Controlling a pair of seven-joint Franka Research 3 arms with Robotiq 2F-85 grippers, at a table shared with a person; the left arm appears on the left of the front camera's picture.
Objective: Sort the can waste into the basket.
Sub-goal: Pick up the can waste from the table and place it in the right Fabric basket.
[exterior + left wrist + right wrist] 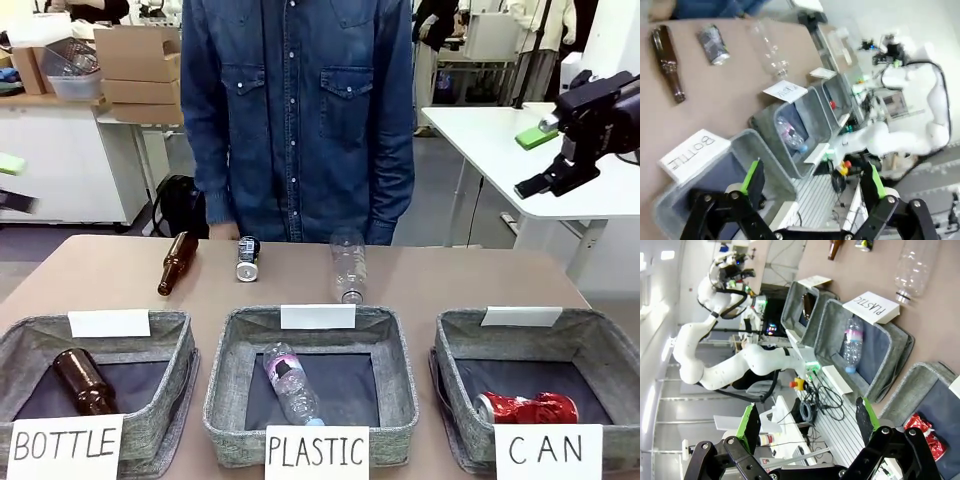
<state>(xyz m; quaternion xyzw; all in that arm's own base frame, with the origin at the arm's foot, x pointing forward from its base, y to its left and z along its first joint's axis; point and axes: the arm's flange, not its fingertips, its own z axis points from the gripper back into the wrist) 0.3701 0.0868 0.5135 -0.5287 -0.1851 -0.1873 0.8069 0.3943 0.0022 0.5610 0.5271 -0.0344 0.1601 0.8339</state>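
Print too small to read on the dark, silver-ended drink can (247, 258), lying on the brown table (450, 285) near its far edge, between a brown glass bottle (177, 262) and a clear plastic bottle (348, 268). Crumpled shiny red drink can (527, 408) down inside the grey woven-fabric basket (600, 345) on the robot's right, its lower edge cut off by the white sign (548, 452) reading "CAN". Like baskets beside it signed "PLASTIC" (222, 380) and "BOTTLE" (175, 375), one bottle in each. Fingers of the left gripper (812, 180) spread wide, nothing between the green pads; blurred and cut by the left edge in the front view. Fingers of the right gripper (807, 417) equally wide apart, empty, raised well above the table, touching nothing.
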